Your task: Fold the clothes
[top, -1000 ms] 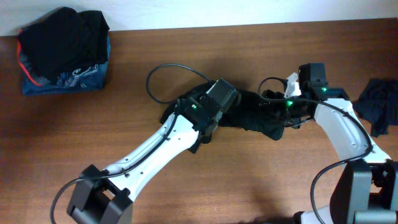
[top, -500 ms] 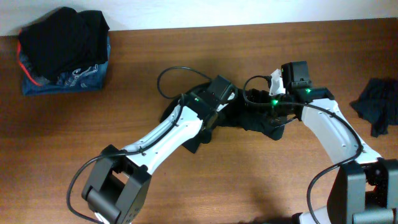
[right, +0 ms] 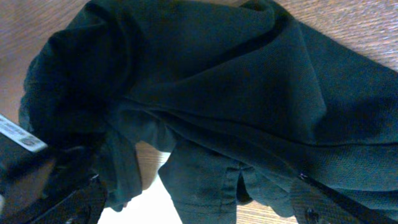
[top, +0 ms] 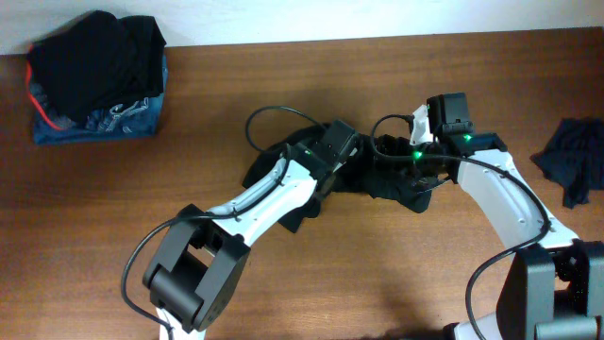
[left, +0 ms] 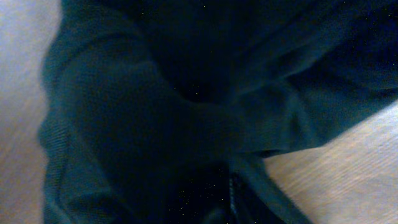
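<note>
Black clothes (top: 382, 179), one crumpled T-shirt, are bunched mid-table (top: 283, 76) between both arms. The right gripper (right: 193, 208) is spread wide over the cloth. The left gripper (top: 335, 156) is buried in fabric and its grip cannot be told. No fold is made yet. Grasping the edges and spreading the shirt flat is judged to be needed next.

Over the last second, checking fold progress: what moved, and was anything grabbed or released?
The right gripper shifted left over the black T-shirt; the left arm's elbow swung right, left gripper moving down. The left gripper is closing on the cloth; no release visible. T-shirt, corner stack, right-edge garment unchanged.
</note>
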Robot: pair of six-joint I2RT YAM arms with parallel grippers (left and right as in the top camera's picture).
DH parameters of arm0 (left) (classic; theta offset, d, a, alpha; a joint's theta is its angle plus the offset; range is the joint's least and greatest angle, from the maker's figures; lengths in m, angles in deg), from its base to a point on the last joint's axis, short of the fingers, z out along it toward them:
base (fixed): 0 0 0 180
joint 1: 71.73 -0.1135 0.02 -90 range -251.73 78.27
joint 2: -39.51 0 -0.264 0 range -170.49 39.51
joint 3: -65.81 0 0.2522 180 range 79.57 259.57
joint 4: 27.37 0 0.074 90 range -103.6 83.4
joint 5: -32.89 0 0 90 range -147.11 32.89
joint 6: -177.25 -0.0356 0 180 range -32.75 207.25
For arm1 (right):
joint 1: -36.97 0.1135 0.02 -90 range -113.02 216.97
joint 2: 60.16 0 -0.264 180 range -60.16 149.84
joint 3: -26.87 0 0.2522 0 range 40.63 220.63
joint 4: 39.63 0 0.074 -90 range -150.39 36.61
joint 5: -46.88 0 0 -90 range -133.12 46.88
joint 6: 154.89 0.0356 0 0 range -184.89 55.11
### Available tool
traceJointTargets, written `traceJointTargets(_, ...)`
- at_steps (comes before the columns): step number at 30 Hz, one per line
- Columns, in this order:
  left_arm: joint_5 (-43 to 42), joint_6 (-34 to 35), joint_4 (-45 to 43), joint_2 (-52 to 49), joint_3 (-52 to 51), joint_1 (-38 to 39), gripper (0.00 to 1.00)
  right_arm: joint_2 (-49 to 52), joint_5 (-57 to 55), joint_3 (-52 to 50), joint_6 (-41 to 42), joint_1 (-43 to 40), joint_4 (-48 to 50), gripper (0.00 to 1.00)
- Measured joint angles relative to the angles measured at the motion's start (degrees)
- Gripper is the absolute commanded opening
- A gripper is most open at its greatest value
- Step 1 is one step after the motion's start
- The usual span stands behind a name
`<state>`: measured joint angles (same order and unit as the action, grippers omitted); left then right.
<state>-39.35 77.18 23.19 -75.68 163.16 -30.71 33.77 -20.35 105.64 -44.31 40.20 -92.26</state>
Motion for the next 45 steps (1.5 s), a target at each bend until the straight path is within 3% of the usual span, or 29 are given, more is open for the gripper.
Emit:
traceJointTargets(5,5.05,0.00,0.79,0.00,0.00,0.00,0.28,0.00,-0.57,0.00,-0.02,0.00,0.00,0.99)
traceJointTargets(8,8.17,-0.02,2.27,0.00,0.48,0.00,0.08,0.00,-1.92,0.00,0.00,0.00,-0.07,1.00)
traceJointTargets(12,11.28,-0.17,2.84,0.35,1.70,-0.31,0.02,0.00,-2.84,0.00,-0.02,0.00,-0.26,0.98)
traceJointTargets(29,17.84,-0.20,5.07,0.92,2.62,-13.11,0.01,0.00,-6.08,0.00,0.02,0.00,-1.14,0.99)
traceJointTargets(41,19.58,-0.20,-13.90,1.20,3.41,-20.22,0.01,0.07,-6.29,-1.51,0.02,0.00,-1.18,0.99)
traceJointTargets(45,19.78,-0.22,-23.37,1.20,3.48,-20.52,0.07,0.07,-6.29,-1.51,-0.02,0.00,-1.18,0.99)
